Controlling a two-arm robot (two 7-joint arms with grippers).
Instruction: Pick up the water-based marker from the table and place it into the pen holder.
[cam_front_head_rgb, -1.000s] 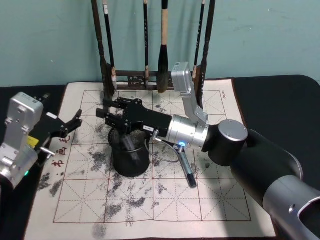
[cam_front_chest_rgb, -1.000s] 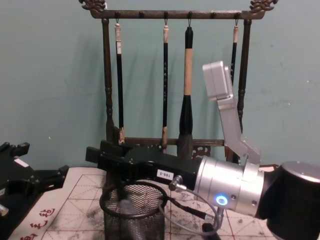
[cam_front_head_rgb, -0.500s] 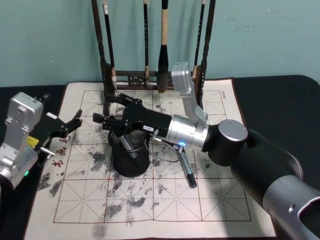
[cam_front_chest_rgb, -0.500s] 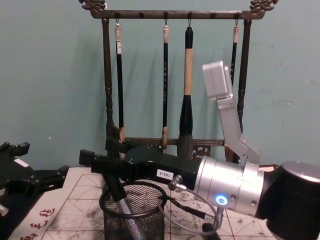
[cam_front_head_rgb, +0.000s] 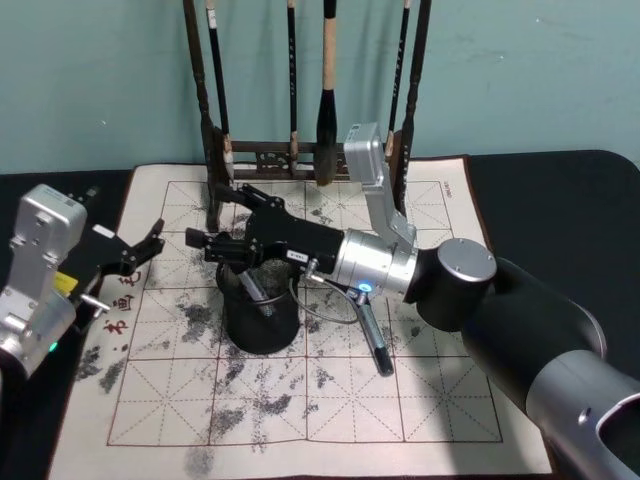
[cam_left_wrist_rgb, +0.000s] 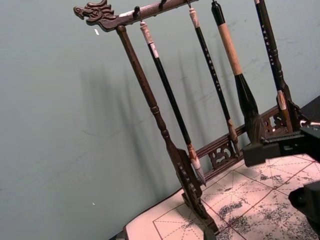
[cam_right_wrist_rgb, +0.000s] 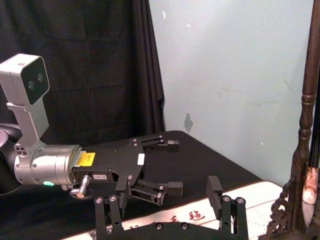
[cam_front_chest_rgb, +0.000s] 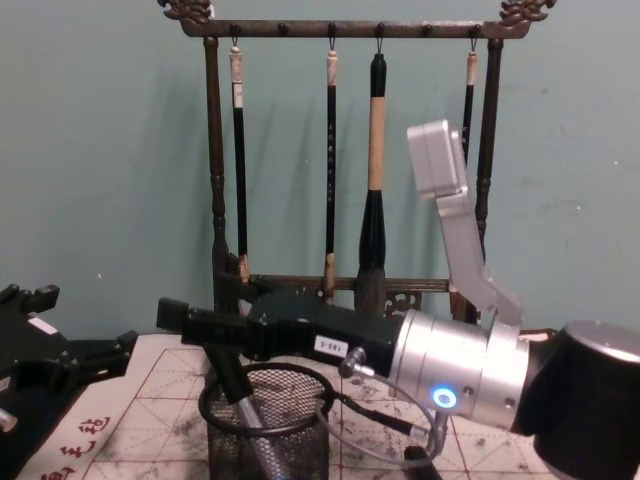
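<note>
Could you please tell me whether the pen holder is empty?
Not empty: a grey marker leans inside the pen holder, under the open right gripper. Left gripper parked aside.

In the chest view the bottom edge cuts off the pen holder (cam_front_chest_rgb: 265, 435), so its base is out of sight. The marker (cam_front_chest_rgb: 250, 425) leans inside it, its lower end lost behind the mesh. In the head view the right gripper (cam_front_head_rgb: 212, 215) covers the holder's far rim. The right arm hides the upper end of a pen (cam_front_head_rgb: 378, 347) lying on the mat (cam_front_head_rgb: 440, 400).
</note>
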